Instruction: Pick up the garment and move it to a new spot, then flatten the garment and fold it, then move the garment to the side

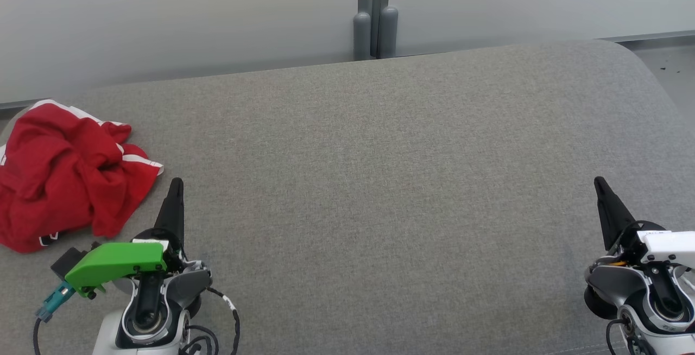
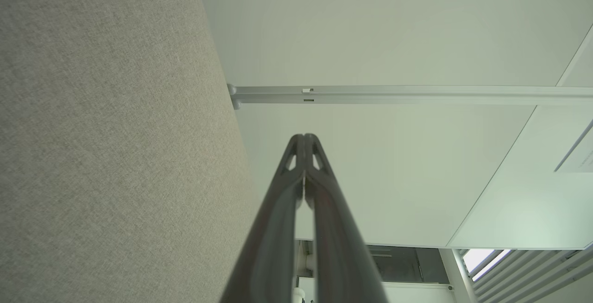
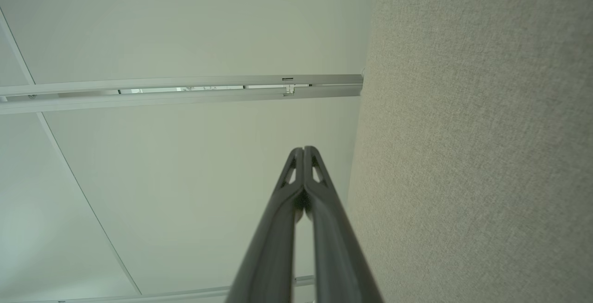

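The garment (image 1: 68,173) is red with white trim and lies crumpled in a heap at the far left of the grey fabric table (image 1: 380,181). My left gripper (image 1: 176,184) stands just right of the heap's near edge, fingers pointing away from me, apart from the cloth. In the left wrist view the left gripper (image 2: 304,137) has its tips pressed together and holds nothing. At the lower right of the table my right gripper (image 1: 599,182) points the same way. Its tips meet in the right wrist view too, the right gripper (image 3: 303,149) being shut and empty.
A pale wall panel (image 1: 163,13) runs behind the table, with a grey double post (image 1: 375,24) at the middle of the far edge. The table's right corner is rounded, with floor (image 1: 670,67) beyond it. The grey surface stretches wide between the two grippers.
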You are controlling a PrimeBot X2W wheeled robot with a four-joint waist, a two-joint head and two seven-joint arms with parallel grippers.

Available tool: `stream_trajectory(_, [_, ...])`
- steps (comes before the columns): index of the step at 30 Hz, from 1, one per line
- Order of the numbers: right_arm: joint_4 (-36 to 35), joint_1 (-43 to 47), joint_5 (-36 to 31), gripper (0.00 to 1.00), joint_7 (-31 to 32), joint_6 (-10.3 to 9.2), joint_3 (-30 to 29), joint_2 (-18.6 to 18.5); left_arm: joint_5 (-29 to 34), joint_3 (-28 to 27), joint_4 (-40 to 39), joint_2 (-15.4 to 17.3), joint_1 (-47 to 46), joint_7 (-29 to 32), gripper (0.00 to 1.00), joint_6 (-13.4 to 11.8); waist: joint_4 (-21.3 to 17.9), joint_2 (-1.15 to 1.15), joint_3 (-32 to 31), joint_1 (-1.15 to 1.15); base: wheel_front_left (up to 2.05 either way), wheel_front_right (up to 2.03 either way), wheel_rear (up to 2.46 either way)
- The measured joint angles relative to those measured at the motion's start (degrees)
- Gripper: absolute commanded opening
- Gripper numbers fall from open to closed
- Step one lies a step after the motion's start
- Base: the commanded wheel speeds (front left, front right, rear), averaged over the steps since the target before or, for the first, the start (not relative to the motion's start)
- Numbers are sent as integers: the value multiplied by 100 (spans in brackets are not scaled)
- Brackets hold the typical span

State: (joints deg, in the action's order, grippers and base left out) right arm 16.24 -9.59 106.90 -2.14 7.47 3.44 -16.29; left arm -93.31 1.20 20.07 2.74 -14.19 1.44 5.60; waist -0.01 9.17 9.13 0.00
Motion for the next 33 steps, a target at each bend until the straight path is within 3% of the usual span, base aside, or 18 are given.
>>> stream_trajectory(33, [-22,2,74,0,-55,0,63,-48,0,0,-1,0,0,0,0,0,0,0,1,0,0,0,0])
